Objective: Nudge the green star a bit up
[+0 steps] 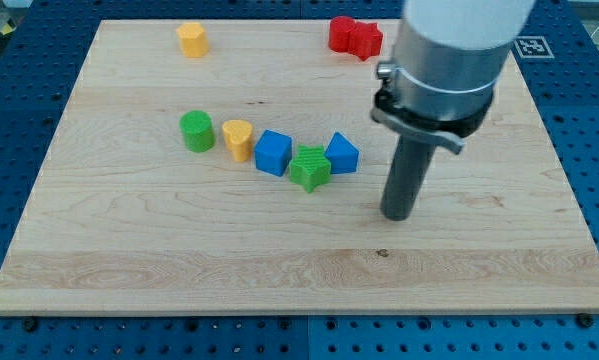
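Observation:
The green star (309, 167) lies near the middle of the wooden board (179, 270). It touches a blue cube (273, 152) on its left and a blue triangular block (342, 153) on its upper right. My tip (398, 214) rests on the board to the right of the star and a little lower, apart from it by about a block's width. The arm's grey body hangs above the tip at the view's upper right.
A yellow heart-shaped block (238, 138) and a green cylinder (196, 131) continue the row to the left. A yellow block (191, 39) sits at the top left. A red block (355, 36) sits at the top, beside the arm.

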Available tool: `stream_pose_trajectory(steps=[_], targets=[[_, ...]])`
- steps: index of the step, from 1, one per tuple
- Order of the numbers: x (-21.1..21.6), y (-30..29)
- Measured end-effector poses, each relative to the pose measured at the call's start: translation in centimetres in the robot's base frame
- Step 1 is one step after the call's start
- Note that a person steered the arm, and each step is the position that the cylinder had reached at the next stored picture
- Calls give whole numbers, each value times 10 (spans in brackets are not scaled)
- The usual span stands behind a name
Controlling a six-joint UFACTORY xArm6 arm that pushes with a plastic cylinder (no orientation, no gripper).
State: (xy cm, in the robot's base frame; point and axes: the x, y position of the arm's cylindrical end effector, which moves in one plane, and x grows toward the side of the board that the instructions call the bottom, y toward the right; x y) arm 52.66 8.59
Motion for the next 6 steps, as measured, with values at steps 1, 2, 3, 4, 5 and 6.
stream_pose_trajectory(steps=[1, 2, 3, 4, 5, 6], targets=[[-3, -27], [-8, -55], [-20, -69], [-31, -73], [-43, -72], [-47, -62]])
